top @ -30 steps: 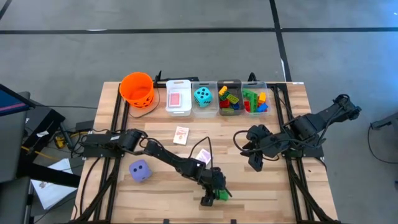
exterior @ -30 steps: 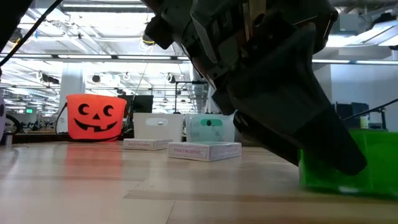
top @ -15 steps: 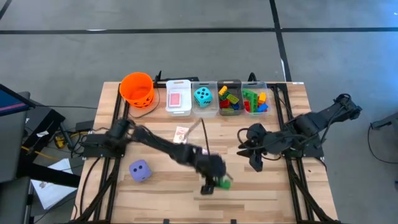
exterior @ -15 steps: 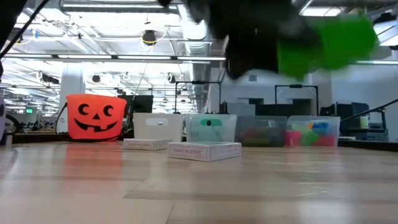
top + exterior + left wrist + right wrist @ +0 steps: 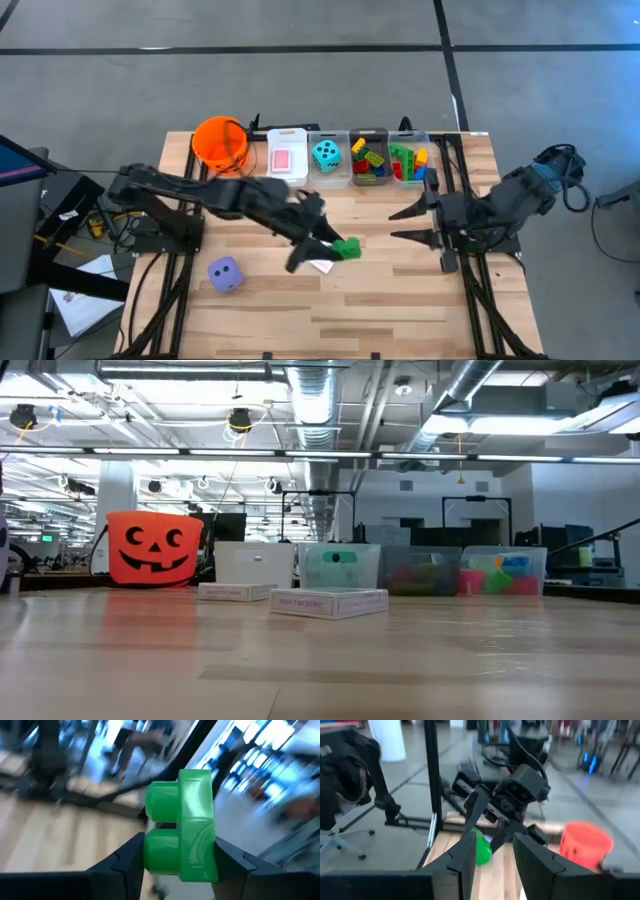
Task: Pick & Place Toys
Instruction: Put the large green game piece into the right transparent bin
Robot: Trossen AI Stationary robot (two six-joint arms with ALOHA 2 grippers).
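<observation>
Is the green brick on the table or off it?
Off it: the left gripper holds the green brick between its fingers, and the low view shows no brick there.

**Green brick lifted off the table front and carried toward mid-table**

Your left gripper (image 5: 335, 250) no longer sits at the table's front edge: it has risen with the green brick (image 5: 347, 248) clamped between its fingers and swung back to the middle of the table, above a playing card (image 5: 321, 264). The low view, filled by the arm and brick a second ago, now shows neither. Your right gripper (image 5: 408, 224) has turned to point toward the left arm, and its fingers are no wider apart than before.
</observation>
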